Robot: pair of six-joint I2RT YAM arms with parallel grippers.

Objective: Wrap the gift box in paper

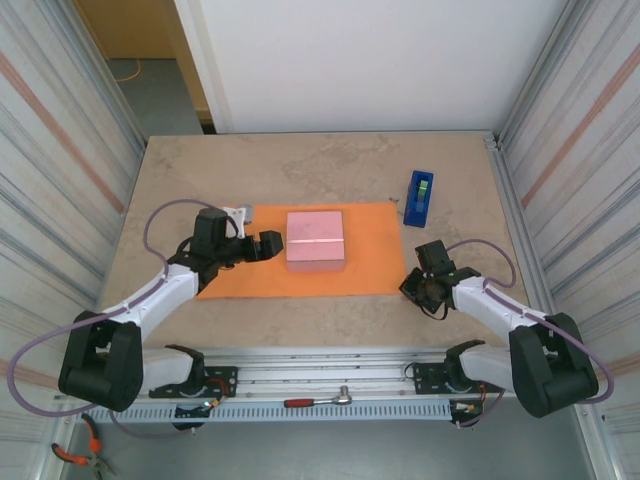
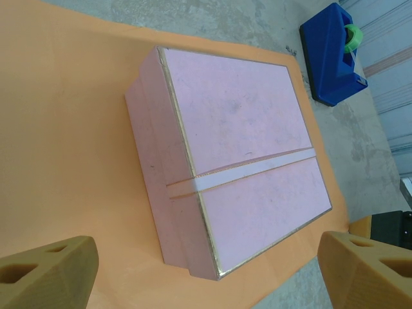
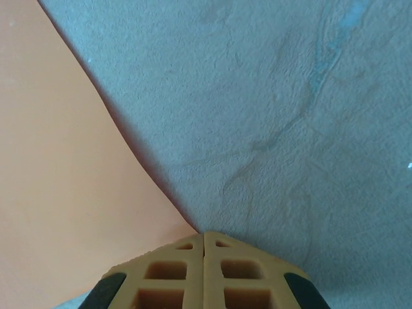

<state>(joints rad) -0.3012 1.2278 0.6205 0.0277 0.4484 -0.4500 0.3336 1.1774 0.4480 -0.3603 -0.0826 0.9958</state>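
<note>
Pinches with right gripper (image 3: 205,237) the five o'clock corner of paper (image 3: 64,161), gift box (image 1: 316,240) toward ten o'clock, left gripper (image 1: 262,246) released beside it.

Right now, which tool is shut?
The right tool: its fingers press together at the paper corner. The left tool stands wide open facing the gift box.

paper (image 3: 77,167) corner hidden (behind fingers (image 3: 168,271)), grip unclear
</note>
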